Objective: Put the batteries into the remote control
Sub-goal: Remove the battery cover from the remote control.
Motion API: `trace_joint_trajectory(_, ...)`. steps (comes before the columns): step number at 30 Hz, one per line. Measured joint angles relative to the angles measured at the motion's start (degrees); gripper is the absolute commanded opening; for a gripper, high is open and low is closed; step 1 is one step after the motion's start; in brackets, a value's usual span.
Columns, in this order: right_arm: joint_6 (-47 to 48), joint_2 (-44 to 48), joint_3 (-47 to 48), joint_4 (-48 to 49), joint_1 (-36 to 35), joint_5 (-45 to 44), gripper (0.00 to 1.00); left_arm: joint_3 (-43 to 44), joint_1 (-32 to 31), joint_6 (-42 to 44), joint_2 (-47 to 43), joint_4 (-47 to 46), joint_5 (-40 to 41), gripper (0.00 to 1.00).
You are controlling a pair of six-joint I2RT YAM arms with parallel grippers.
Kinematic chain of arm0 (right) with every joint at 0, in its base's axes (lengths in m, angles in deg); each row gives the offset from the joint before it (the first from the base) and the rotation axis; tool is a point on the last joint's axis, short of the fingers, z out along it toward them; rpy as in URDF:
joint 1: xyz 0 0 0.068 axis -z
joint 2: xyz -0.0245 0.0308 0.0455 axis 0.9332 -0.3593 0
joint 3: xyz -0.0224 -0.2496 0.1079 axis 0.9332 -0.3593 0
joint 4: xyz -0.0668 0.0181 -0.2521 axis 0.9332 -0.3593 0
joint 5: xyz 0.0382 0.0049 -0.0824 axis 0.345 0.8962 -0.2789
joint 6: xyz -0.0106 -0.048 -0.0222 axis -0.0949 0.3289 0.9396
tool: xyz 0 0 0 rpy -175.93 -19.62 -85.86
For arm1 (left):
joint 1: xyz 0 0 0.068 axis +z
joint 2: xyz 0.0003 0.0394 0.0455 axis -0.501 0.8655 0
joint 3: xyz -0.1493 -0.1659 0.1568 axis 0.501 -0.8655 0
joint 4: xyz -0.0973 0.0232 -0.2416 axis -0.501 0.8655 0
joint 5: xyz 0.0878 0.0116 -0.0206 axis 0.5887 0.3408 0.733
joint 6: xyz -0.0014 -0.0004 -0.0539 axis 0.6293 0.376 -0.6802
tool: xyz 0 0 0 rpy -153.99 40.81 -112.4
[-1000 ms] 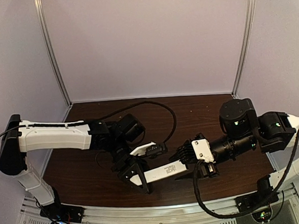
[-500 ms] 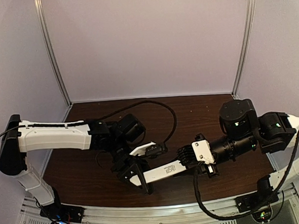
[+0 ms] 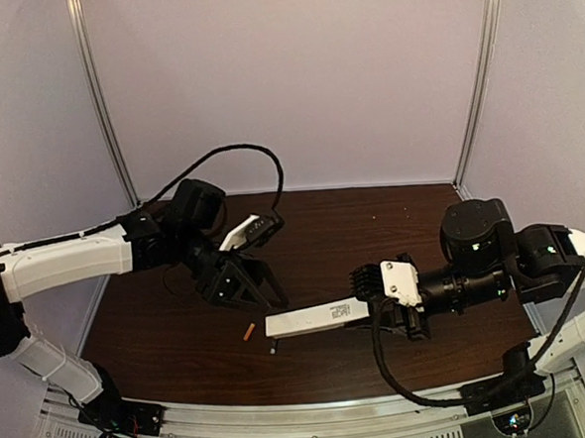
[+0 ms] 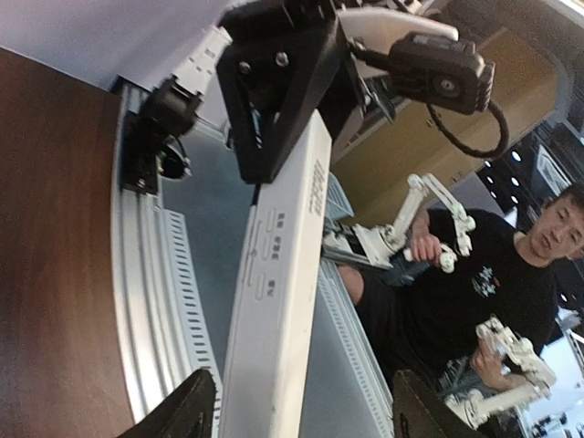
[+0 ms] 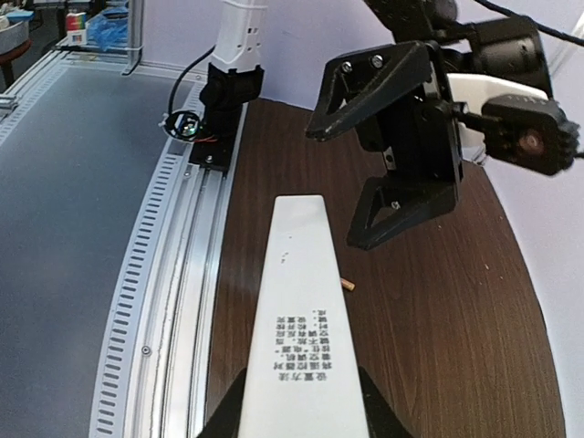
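one remote [image 3: 317,320] pinched in right gripper [image 3: 366,308]

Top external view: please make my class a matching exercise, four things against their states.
Things:
1 remote control
2 orange battery
3 left gripper
4 right gripper

States:
A open, holding nothing
B lying loose on the table
C shut on the remote control
D gripped at one end

Pairs: 1-D, 2-B, 3-A, 4-C

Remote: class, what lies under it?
Table shows around the remote; an orange battery lies beside its free end, not beneath. The strip directly under it is hidden.
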Motion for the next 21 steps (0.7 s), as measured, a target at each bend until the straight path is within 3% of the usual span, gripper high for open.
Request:
trace_joint_trajectory(7,-6.2,4.3,-5.6,5.6,1.9,-14.0,0.0,-8.4,12.1,-17.0,-7.0,-17.2,14.6,0.71)
trace_joint_trajectory(11,-8.5,6.7,-8.9,8.5,4.0,-20.1,0.0,-9.0,12.2,-23.4,-5.8,-22.4,19.7,0.76)
trace_joint_trajectory(21,-9.9,11.9,-13.0,15.5,4.6,-24.3,0.0,-6.0,8.3,-33.5,0.9,-30.3,23.0,0.73)
